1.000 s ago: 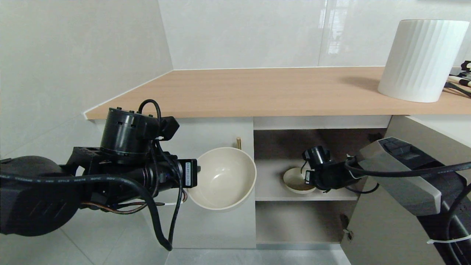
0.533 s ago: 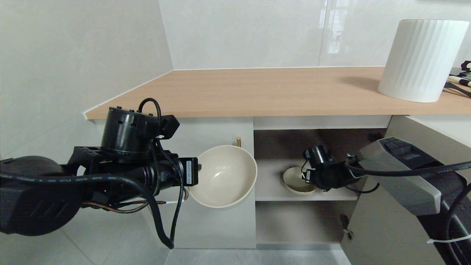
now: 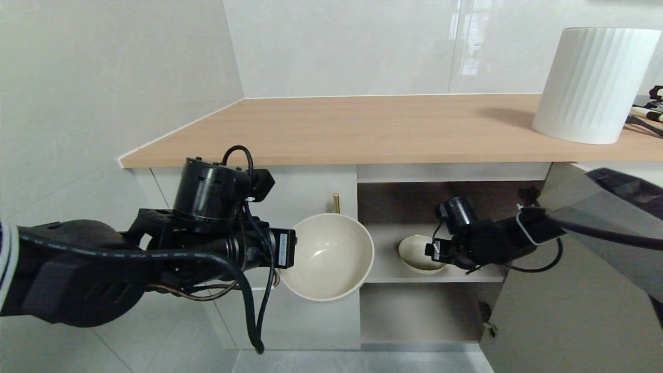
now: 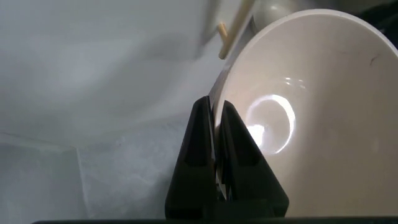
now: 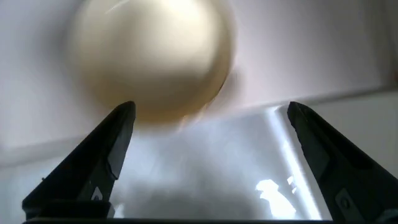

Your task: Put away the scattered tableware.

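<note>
My left jaws pinch the rim of the large bowl, held on edge in front of the closed door, with the shelf at its 3 o'clock. My right jaws are spread just beside the small bowl on that shelf. I judge this thin rim grip could slip, and swinging in could clip the door edge or my right arm.

The bowl looks glossy and smooth, the wooden counter matt.
</note>
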Controlling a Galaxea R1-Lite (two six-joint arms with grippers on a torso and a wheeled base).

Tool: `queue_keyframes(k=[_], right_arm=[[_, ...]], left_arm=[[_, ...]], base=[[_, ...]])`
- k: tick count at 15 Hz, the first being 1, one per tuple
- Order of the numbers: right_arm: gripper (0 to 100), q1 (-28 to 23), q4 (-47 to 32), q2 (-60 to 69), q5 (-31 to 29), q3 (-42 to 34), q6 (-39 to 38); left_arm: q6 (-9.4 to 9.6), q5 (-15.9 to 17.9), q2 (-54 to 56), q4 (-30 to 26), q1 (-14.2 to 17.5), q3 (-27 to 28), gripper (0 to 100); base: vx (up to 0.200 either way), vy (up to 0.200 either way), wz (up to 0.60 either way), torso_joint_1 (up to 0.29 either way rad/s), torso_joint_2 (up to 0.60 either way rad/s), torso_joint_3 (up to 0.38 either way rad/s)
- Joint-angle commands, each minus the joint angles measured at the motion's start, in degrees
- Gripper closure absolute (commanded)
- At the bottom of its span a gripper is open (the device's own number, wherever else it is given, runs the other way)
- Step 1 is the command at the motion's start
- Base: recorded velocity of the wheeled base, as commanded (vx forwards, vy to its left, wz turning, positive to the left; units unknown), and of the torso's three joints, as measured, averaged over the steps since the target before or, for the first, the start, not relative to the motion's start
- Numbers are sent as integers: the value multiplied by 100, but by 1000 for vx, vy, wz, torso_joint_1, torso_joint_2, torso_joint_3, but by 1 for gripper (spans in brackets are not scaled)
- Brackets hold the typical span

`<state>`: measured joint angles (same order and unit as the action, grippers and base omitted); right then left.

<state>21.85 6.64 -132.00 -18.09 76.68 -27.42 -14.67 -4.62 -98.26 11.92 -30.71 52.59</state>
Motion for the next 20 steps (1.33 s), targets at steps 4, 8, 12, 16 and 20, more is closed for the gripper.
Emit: queue_keyframes(k=[4, 8, 12, 16, 20], right_arm=[[0, 602, -190, 2882, 1493, -1533, 413], [0, 1366, -981, 3400, 1853, -1568, 413], [0, 1560, -1113, 3049, 1844, -1568, 413], [0, 1727, -1095, 2679, 1809, -1559, 404], [0, 1779, -1060, 2363, 1792, -1524, 360]], left_arm=[[104, -215, -669, 73, -366, -3, 100], [438, -285, -1038, 152, -717, 50, 100], [438, -320, -1170, 337, -805, 50, 100], [412, -593, -1170, 522, -955, 6, 100], [412, -601, -1117, 548, -963, -30, 100]], base=[[0, 0, 0, 0, 0, 0], [0, 0, 0, 0, 0, 0], [0, 0, 0, 0, 0, 0], [0, 0, 0, 0, 0, 0], [0, 0, 0, 0, 0, 0]])
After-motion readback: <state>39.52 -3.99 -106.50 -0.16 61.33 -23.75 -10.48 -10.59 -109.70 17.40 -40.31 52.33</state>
